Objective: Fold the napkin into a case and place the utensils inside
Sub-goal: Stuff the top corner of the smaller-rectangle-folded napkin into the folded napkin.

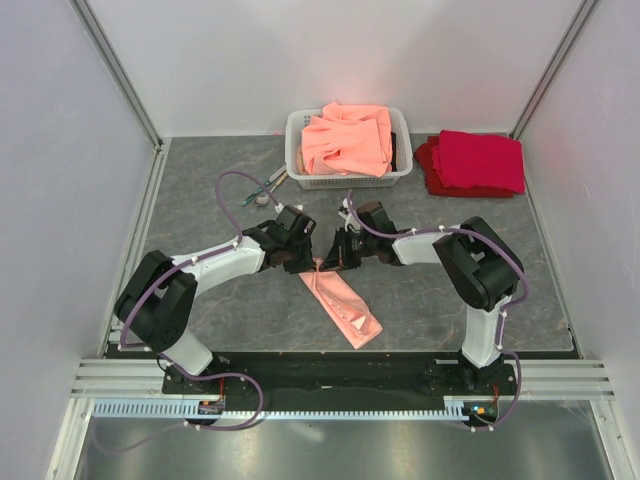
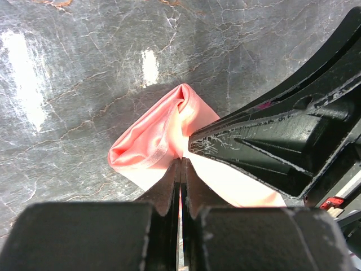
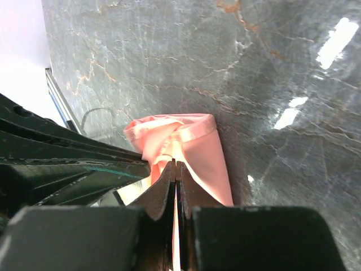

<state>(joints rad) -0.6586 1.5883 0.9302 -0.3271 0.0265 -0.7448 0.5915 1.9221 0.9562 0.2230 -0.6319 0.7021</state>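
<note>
The right gripper (image 3: 175, 168) pinches the napkin (image 3: 194, 144), its jaws pressed together on the pale-pink cloth. The bunched fold shows against the grey marbled table (image 3: 254, 73)

Nothing legible in any of my views: no txt, labels, brands, nos. or signs I can read.
</note>
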